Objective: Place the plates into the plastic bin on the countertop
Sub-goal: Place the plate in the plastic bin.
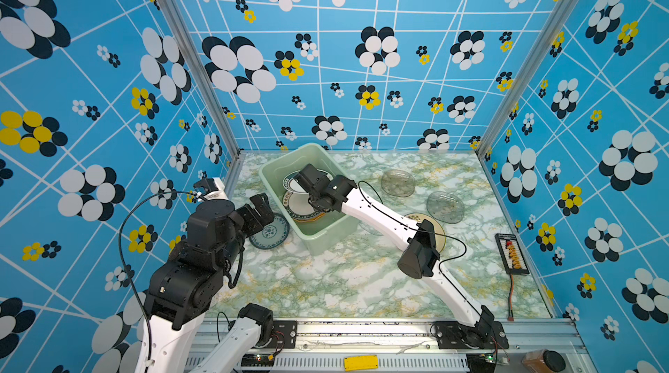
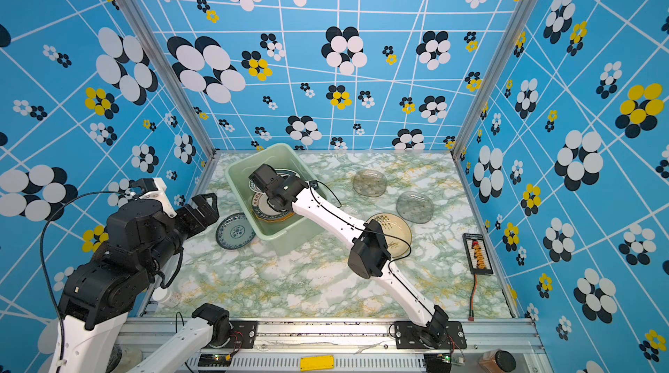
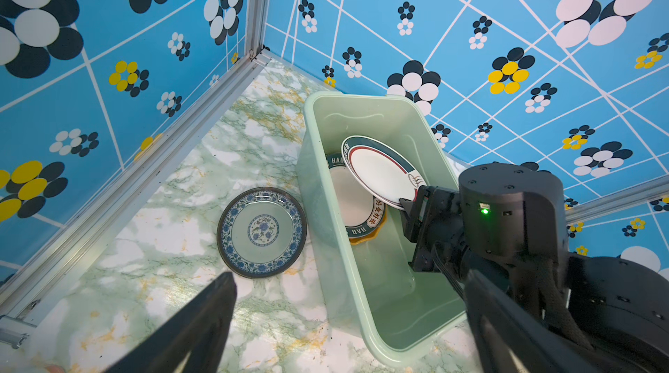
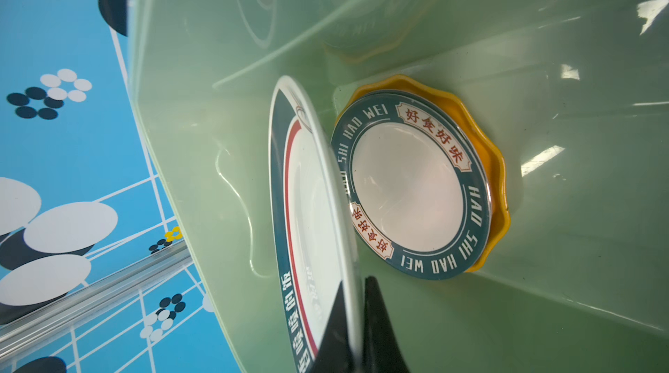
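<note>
Left gripper [image 1: 261,204] agape above marbled countertop [image 1: 344,280]; right gripper [image 3: 408,205] clamps dark-rimmed plate [image 3: 380,168] inside bin [image 3: 318,230]; blue flowered walls [image 1: 416,20].

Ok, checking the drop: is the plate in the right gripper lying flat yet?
No, tilted. The right gripper pinches the red-striped plate by its rim, angled over the lettered plate lying flat in the bin.

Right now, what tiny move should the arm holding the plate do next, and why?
Probably ease the right gripper down a little before letting go. It pinches the rim of the red-lined white plate, which is tilted inside the plastic bin over the lettered plate lying on the yellow plate, so a shorter drop seems gentler.
</note>
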{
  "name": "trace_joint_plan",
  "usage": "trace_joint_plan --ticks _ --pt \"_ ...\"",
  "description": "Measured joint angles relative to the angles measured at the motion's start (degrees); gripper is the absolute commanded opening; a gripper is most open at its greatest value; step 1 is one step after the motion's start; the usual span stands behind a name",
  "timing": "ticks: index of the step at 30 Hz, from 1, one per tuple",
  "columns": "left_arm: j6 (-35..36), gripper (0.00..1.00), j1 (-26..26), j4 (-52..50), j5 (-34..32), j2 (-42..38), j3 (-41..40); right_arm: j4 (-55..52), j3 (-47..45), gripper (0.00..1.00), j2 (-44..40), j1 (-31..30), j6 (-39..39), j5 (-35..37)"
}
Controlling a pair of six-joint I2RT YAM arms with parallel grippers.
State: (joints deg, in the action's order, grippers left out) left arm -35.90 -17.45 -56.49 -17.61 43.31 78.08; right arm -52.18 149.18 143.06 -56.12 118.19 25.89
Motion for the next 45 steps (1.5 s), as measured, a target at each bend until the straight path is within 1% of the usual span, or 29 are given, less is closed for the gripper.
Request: trace_joint_plan --ticks 19,27,32,36,42,45 --pt "1.27 0.99 0.22 -0.96 0.0 0.11 0.0 0.22 0.9 0.0 5.27 0.0 1.25 -1.01" --pt "1.53 0.99 0.22 -0.96 0.0 1.03 0.37 2.16 0.98 0.01 6.21 0.0 1.25 -1.55" --pt "1.68 0.99 0.22 -0.98 0.0 1.64 0.52 2.82 0.98 0.04 7.15 0.0 1.25 -2.4" --pt "1.68 0.99 0.22 -0.98 0.0 1.68 0.57 3.61 0.98 0.1 7.8 -0.02 1.22 -2.45" --pt "1.97 0.99 0.22 -1.2 -0.04 1.9 1.11 4.13 0.98 0.12 8.09 -0.02 1.25 -2.73" --pt "2.54 0.99 0.22 -1.57 -0.07 2.19 1.92 4.63 0.98 0.16 8.35 -0.02 1.38 -3.1"
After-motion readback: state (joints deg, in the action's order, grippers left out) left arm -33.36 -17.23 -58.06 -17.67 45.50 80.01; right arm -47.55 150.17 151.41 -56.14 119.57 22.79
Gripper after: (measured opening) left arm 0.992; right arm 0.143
